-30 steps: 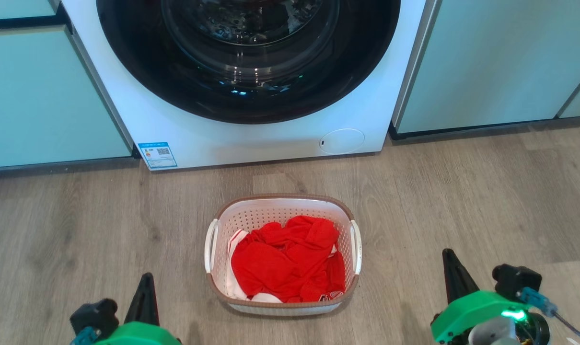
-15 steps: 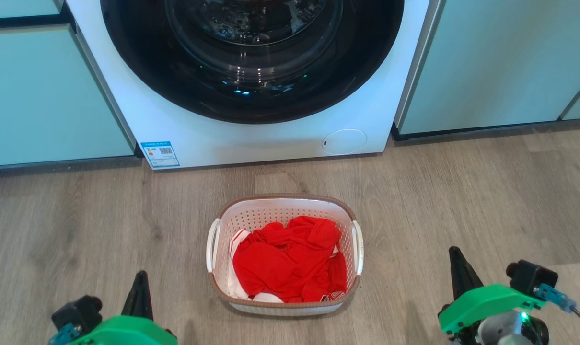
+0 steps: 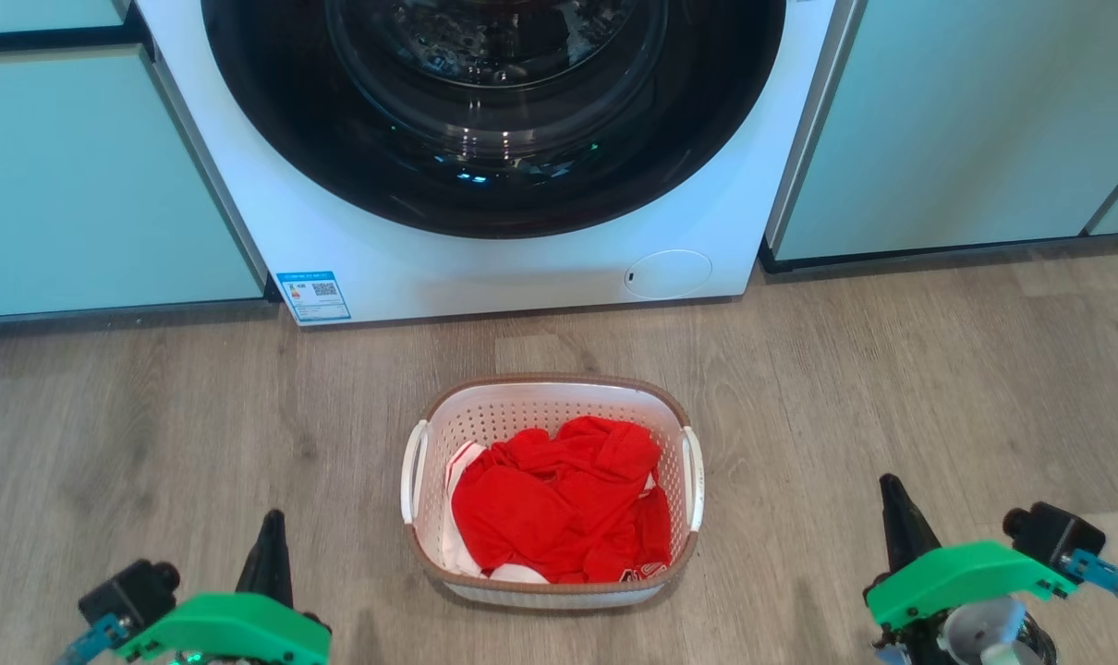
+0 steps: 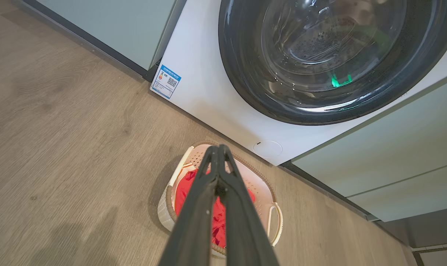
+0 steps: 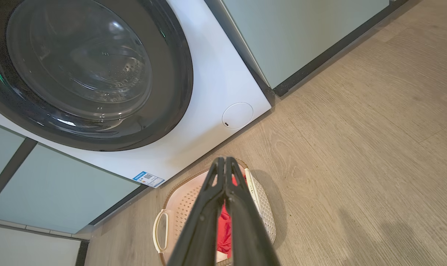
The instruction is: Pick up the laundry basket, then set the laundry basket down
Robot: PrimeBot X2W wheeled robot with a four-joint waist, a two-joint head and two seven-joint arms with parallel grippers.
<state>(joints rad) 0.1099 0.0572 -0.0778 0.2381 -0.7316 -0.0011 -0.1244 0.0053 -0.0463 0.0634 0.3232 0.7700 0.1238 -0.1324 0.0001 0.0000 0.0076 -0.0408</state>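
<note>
Wood floor (image 3: 152, 416), washer (image 3: 485, 268) cropped, clothes (image 3: 559, 508) covering laundry basket (image 3: 540, 411) bottom

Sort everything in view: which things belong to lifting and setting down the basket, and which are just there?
Job: laundry basket, left end effector, right end effector, both shut.
Just there: washing machine, red clothes in the basket, cabinets, floor.

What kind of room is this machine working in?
Most likely a home laundry area: a front-loading washing machine is built in between pale green cabinets, and a small white laundry basket of red clothes sits on the wood-look floor before it.
</note>
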